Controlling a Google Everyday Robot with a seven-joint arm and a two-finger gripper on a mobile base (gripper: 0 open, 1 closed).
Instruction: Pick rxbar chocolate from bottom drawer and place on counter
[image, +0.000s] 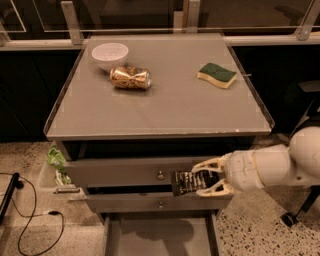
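Note:
My gripper (199, 178) comes in from the right on a white arm and is shut on the rxbar chocolate (187, 183), a flat black wrapper with white print. It holds the bar in front of the two knobbed drawers, above the open bottom drawer (160, 239), whose grey floor shows nothing on it. The counter (165, 107) is the grey glossy top above, well over the bar.
On the counter stand a white bowl (110, 53), a crushed gold can (130, 78) lying on its side, and a green-and-yellow sponge (216, 75). A black cable (30, 220) and green packaging (56, 161) lie left of the cabinet. A chair wheel (289, 219) is at the right.

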